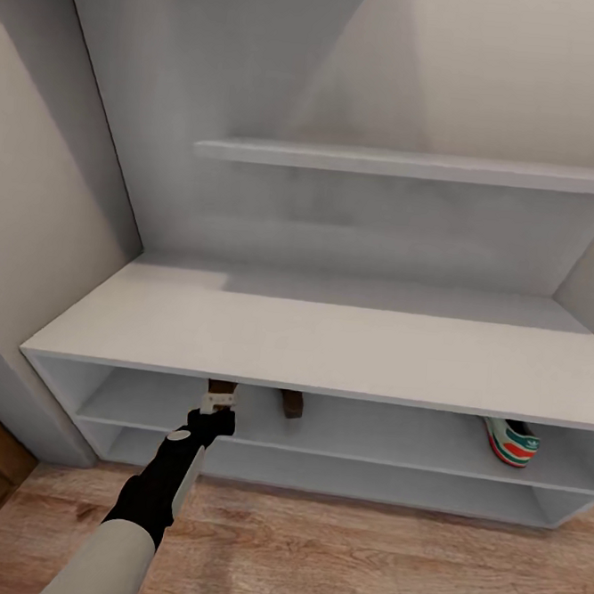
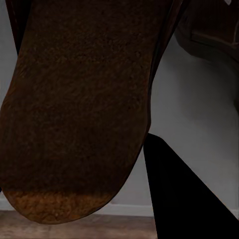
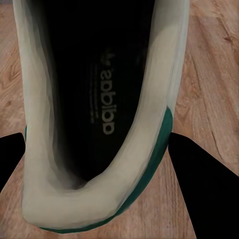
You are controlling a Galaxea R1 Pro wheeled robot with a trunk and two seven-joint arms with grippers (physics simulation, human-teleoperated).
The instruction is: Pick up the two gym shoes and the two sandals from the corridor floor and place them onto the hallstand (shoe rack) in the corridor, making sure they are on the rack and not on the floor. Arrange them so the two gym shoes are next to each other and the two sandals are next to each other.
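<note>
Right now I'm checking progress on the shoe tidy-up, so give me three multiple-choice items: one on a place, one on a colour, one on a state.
1. Where is the gym shoe seen from the head camera?
A) on the wall shelf above
B) in the hallstand's upper open row, right end
C) in the lowest row

2. What colour is the sole of the sandal at the left gripper?
A) brown
B) white
C) green

3. The second gym shoe at the right gripper is:
A) on the hallstand
B) over the floor, between the fingers
C) inside a box

Key: B, it sits under the flat top at the right; A, the sole is dark brown; B, wood planks show beneath it.
</note>
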